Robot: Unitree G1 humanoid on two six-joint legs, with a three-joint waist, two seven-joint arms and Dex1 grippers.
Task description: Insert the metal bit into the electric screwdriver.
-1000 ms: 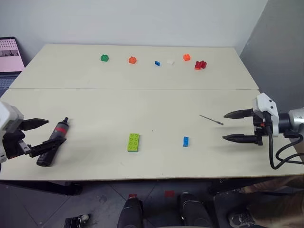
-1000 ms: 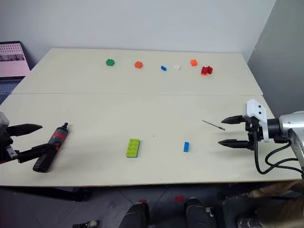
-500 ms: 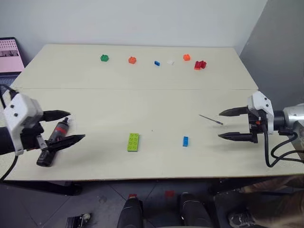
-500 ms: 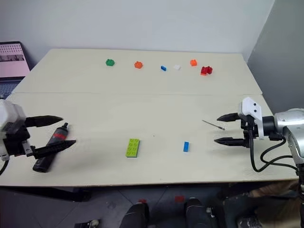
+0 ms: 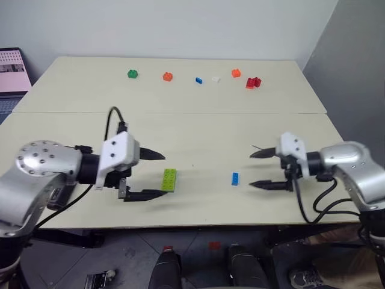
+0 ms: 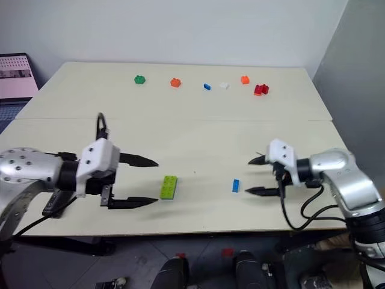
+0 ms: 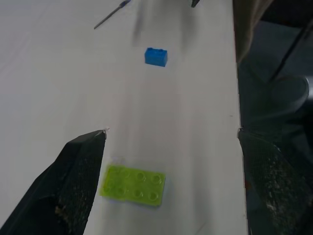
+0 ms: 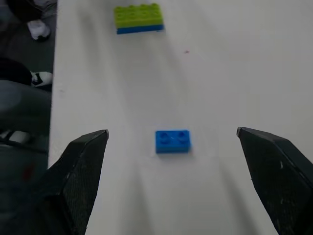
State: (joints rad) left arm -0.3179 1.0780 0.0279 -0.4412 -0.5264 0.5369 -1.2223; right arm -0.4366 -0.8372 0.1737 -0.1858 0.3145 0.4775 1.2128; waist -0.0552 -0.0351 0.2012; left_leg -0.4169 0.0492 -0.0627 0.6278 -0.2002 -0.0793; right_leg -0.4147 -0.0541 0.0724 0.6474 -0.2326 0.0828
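The metal bit (image 7: 111, 12) is a thin grey rod lying on the table just behind the upper finger of my right gripper (image 5: 251, 170). That gripper is open and empty, and faces a small blue brick (image 5: 235, 178). My left gripper (image 5: 165, 174) is also open, with its fingers in the air near the green brick (image 5: 169, 180) but not touching it. The electric screwdriver (image 6: 50, 206) lies near the table's front left. My left arm hides most of it, and only its dark rear end peeks out.
Several small bricks stand in a row at the far side of the table (image 5: 192, 129): green (image 5: 132, 73), orange (image 5: 168, 76), blue (image 5: 199, 79), white (image 5: 216, 79), orange (image 5: 236, 73) and red (image 5: 253, 82). A laptop (image 5: 12, 67) sits off the far left corner.
My left gripper swung right, away from the screwdriver, over to the green brick. My right gripper moved left past the metal bit toward the blue brick. Both stayed open.
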